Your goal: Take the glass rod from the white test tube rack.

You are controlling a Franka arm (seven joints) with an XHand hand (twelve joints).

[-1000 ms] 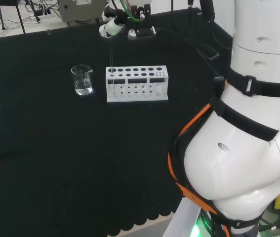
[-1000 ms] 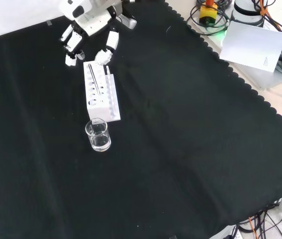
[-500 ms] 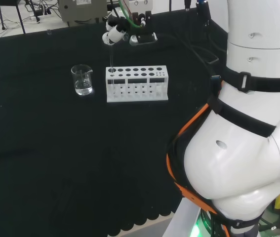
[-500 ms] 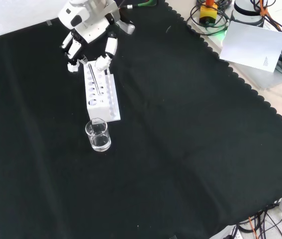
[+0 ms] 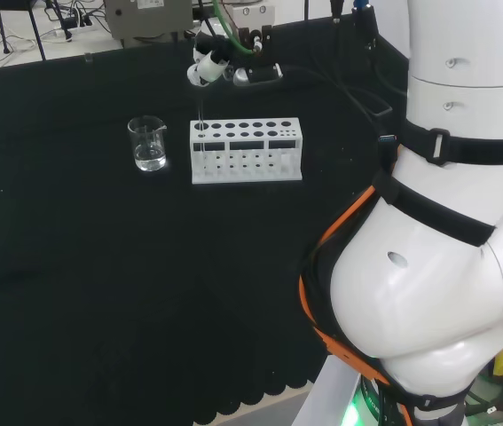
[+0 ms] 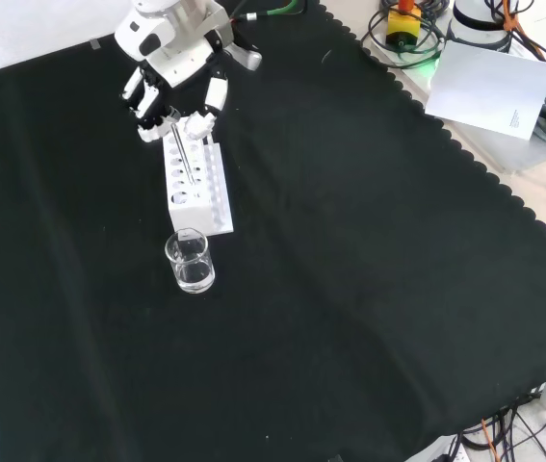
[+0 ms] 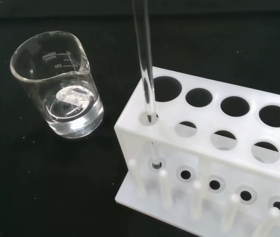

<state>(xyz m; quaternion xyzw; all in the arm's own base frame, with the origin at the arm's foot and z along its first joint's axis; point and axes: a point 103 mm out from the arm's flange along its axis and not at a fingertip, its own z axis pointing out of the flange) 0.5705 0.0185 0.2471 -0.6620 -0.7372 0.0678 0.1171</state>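
Now | hand (image 6: 171, 60) above rack (image 6: 194, 178) end | fingers flank glass rod (image 6: 181, 151)

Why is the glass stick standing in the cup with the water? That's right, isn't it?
Not quite. The glass rod stands in a corner hole of the white test tube rack, as the wrist view shows. The beaker beside it does hold water.
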